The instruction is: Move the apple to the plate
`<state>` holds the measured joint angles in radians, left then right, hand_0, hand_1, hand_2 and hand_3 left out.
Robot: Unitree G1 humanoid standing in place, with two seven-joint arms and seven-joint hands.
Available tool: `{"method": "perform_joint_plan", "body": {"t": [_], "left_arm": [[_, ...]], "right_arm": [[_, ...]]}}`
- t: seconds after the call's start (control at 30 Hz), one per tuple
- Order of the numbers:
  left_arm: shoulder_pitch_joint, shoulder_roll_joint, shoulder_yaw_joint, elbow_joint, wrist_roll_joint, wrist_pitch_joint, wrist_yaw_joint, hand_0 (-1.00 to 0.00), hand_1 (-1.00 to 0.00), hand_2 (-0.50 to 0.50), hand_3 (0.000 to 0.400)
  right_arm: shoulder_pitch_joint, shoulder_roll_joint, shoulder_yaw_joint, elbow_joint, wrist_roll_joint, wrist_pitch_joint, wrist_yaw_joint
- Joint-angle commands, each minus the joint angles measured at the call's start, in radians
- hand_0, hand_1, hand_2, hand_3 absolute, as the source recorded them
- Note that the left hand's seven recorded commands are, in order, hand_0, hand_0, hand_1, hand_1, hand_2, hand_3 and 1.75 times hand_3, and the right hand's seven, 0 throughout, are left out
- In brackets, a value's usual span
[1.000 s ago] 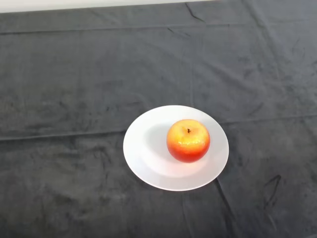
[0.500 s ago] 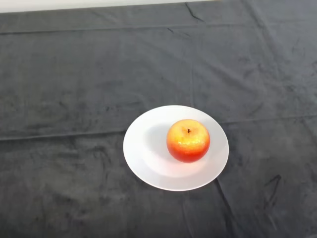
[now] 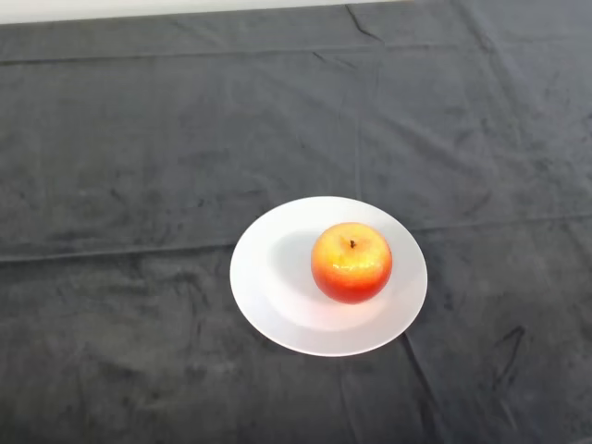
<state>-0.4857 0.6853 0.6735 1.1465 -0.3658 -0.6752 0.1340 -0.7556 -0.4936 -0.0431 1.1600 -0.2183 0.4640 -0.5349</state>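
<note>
A red and yellow apple [image 3: 351, 262] stands upright, stem up, on a white round plate [image 3: 268, 277]. It sits a little right of the plate's middle. The plate lies on the dark cloth, slightly right of the view's centre and towards the near side.
The dark cloth [image 3: 139, 166] covers the whole table and has creases running across it. The table's far edge [image 3: 185, 9] shows as a pale strip at the top of the view.
</note>
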Motion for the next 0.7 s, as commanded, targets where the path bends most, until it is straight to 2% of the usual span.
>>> {"method": "perform_joint_plan", "body": {"t": [0.03, 0.7], "left_arm": [[-0.035, 0.06, -0.02, 0.05, 0.034, -0.019, -0.015, 0.0, 0.0, 0.0, 0.0], [-0.036, 0.058, -0.023, 0.052, 0.035, -0.017, -0.019, 0.0, 0.0, 0.0, 0.0]], "right_arm": [[0.003, -0.007, 0.0018, 0.043, -0.0015, -0.001, -0.0069], [0.002, -0.007, 0.0025, 0.044, -0.0008, -0.002, -0.0073]]}}
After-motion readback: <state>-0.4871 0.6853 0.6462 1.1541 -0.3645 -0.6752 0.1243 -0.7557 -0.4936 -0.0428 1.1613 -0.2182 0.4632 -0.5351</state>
